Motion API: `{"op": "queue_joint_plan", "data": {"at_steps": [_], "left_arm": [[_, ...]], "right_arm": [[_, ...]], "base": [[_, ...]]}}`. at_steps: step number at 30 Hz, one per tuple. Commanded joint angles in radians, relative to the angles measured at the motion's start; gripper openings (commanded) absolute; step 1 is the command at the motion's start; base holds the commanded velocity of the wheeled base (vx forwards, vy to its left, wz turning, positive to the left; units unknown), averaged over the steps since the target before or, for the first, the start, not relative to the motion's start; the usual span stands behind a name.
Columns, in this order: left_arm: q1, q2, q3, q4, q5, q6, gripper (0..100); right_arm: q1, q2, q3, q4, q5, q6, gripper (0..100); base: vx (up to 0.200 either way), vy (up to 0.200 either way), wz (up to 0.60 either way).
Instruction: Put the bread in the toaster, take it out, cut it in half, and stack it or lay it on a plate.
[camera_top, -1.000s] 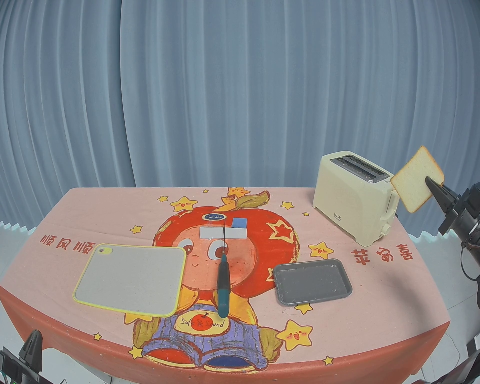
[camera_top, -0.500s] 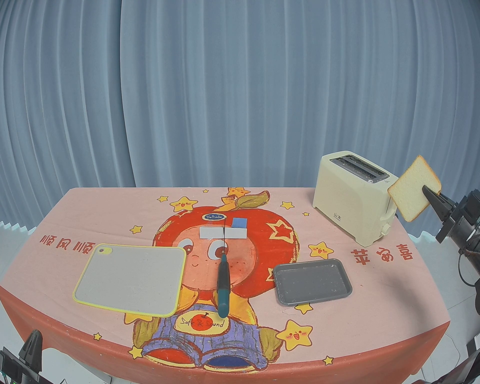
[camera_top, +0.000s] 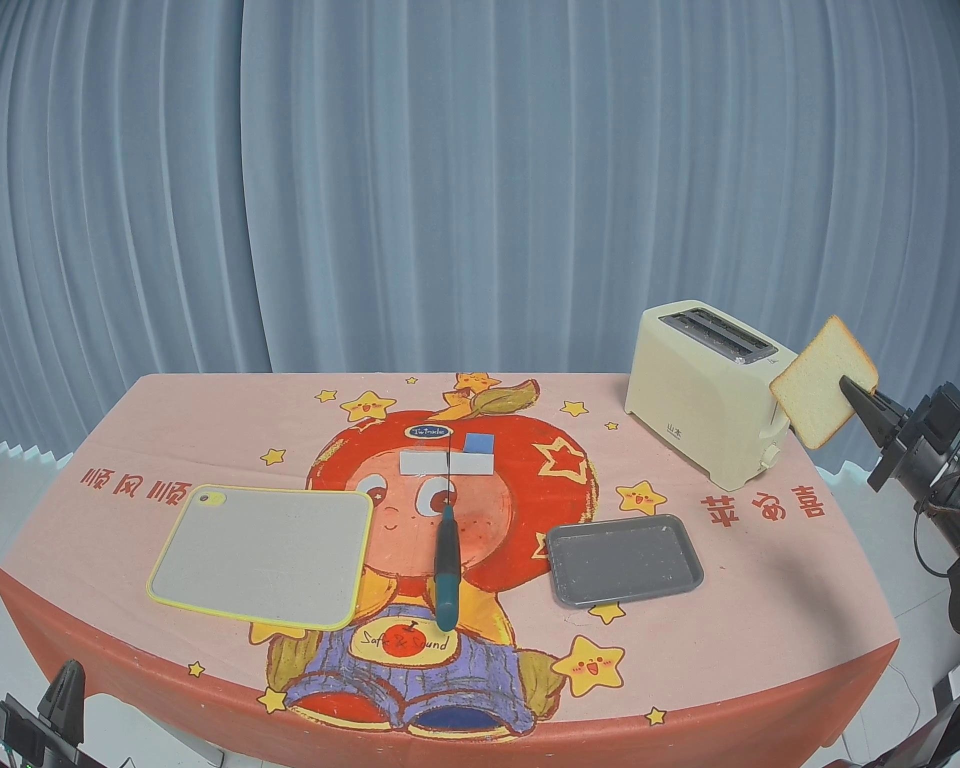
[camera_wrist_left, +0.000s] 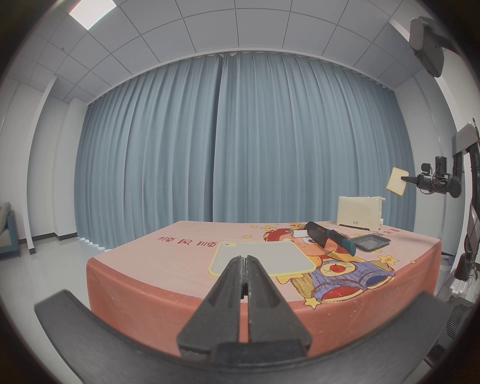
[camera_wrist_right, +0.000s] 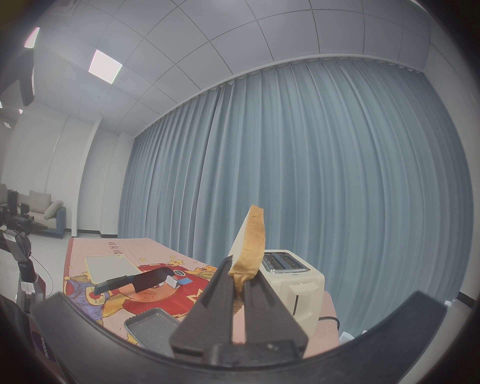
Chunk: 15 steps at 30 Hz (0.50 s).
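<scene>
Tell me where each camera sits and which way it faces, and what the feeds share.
Head: on the robot's head, facing forward and down at the table; right pincer holds the bread slice by the toaster.
Left wrist: on the left arm, low off the table's near edge, facing across it to the curtain; own left pincer, shut, in the foreground.
Right wrist: on the raised right arm, facing past the toaster; right pincer shut on the bread slice.
Shared: toaster, knife, cutting board, tray.
</scene>
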<state>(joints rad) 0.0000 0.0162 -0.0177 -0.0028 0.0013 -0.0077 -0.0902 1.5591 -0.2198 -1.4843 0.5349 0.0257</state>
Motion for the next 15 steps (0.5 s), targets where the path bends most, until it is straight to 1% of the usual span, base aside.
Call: {"op": "queue_joint_plan", "data": {"at_steps": [1,5,8,15], "left_arm": [[0.0,-0.016,0.018,0.0,0.0,0.002,0],[0.0,-0.016,0.018,0.0,0.0,0.0,0],[0.0,-0.016,0.018,0.0,0.0,0.0,0],[0.0,-0.016,0.018,0.0,0.0,-0.002,0]], "right_arm": [[-0.002,0.002,0.0,-0.001,0.0,0.0,0],[0.0,0.01,0.008,-0.002,0.0,-0.001,0],[0.003,0.012,0.01,-0.001,0.0,-0.001,0],[0.007,0.025,0.019,-0.002,0.0,-0.023,0]], "base": [[-0.2,0.0,0.0],[-0.2,0.0,0.0],[0.0,0.0,0.0],[0.0,0.0,0.0]]}}
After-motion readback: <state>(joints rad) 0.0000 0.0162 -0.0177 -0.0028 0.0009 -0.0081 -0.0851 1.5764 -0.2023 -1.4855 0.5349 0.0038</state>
